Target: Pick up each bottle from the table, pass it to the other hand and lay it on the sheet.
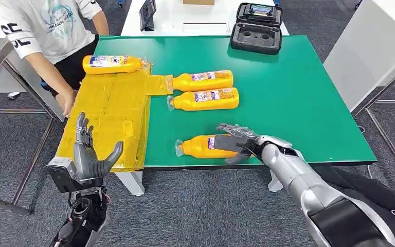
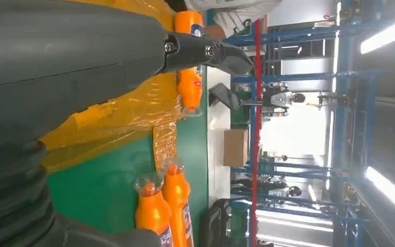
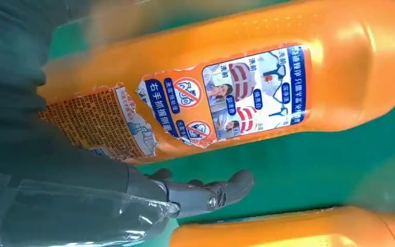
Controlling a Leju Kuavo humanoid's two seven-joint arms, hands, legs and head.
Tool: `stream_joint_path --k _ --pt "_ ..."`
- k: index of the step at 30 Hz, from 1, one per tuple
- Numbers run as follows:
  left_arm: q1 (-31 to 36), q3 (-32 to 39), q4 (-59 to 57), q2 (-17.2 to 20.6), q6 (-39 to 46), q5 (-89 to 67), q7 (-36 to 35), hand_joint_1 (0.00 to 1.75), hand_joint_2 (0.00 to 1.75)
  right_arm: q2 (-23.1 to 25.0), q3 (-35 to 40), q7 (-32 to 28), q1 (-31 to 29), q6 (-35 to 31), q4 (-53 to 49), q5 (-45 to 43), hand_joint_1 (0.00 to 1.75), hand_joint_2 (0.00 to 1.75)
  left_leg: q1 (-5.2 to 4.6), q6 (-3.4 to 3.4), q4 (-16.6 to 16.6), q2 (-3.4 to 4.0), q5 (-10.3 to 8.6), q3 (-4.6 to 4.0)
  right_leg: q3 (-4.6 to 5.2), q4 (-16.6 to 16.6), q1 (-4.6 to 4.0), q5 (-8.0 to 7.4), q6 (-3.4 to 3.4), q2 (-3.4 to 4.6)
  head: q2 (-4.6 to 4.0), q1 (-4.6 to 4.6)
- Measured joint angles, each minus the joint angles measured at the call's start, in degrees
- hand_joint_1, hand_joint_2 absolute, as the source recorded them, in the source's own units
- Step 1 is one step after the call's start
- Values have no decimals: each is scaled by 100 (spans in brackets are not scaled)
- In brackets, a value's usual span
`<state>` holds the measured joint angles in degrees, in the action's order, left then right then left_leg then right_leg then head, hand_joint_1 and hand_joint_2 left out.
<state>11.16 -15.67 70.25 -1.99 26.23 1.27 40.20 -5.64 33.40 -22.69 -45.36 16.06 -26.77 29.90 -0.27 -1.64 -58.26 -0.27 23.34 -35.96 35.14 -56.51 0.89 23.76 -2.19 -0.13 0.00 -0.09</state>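
Near the front edge of the green table (image 1: 298, 92) an orange bottle (image 1: 198, 147) lies on its side. My right hand (image 1: 235, 142) reaches around its base end, fingers spread over the label and thumb on the near side. In the right wrist view a finger (image 3: 211, 190) lies straight, a gap away from this bottle (image 3: 247, 92). Two more bottles (image 1: 201, 81) (image 1: 204, 99) lie mid-table. Another bottle (image 1: 112, 64) rests on the far end of the yellow sheet (image 1: 108, 118). My left hand (image 1: 90, 154) is raised, holding nothing, fingers apart, by the sheet's near corner.
A person stands at the table's far left, one hand (image 1: 70, 102) at the sheet's edge. A black case (image 1: 257, 28) sits at the far edge. A white cabinet (image 1: 370, 46) stands to the right, a white table (image 1: 185, 20) beyond.
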Motion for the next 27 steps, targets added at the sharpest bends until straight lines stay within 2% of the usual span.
stream_joint_path --k 3,4,5,17,18,21,22,25,26,27 --pt "-8 7 -24 -44 -44 77 0 0 175 2 22 55 -22 0 28 46 2 175 0 0 0 -1 0 0 0 0 0 0 0 0 0 0" --pt "-11 13 -33 -61 -59 92 0 0 175 2 35 68 -29 0 37 46 17 175 0 0 0 0 0 0 0 0 0 0 0 0 0 0" --pt "-12 24 -37 -74 -68 92 0 0 175 2 46 87 -34 0 42 48 96 175 0 0 0 0 0 0 0 0 0 0 0 0 0 0" --pt "-11 92 -81 -122 -59 114 0 0 175 -31 111 98 -37 -39 94 90 96 175 0 0 0 0 0 1 0 0 0 0 0 0 0 0" --pt "-11 92 -81 -122 -59 114 0 0 175 -33 114 98 -37 -39 100 92 138 175 0 0 0 0 0 1 0 0 0 0 0 0 0 0" --pt "-11 92 -83 -122 -59 114 0 0 175 -35 118 98 -37 -48 111 92 147 175 0 0 0 0 0 1 0 0 0 0 0 0 0 0" --pt "-11 94 -83 -122 -57 118 0 0 175 -35 120 100 -37 -61 114 101 141 175 0 0 0 0 0 1 0 0 0 0 0 0 0 0" --pt "-23 107 -81 -124 -39 170 0 0 175 -33 142 153 -38 -81 125 133 152 175 0 0 0 0 0 1 0 0 0 0 0 0 0 0" --pt "-28 111 -83 -125 -39 173 0 0 175 -33 144 155 -38 -81 125 135 166 175 0 0 0 1 0 1 0 0 0 0 0 0 0 0" --pt "-43 118 -81 -122 -39 175 0 0 175 -31 146 159 -40 -81 127 149 171 175 0 0 0 1 0 1 0 0 0 0 0 0 0 -2"
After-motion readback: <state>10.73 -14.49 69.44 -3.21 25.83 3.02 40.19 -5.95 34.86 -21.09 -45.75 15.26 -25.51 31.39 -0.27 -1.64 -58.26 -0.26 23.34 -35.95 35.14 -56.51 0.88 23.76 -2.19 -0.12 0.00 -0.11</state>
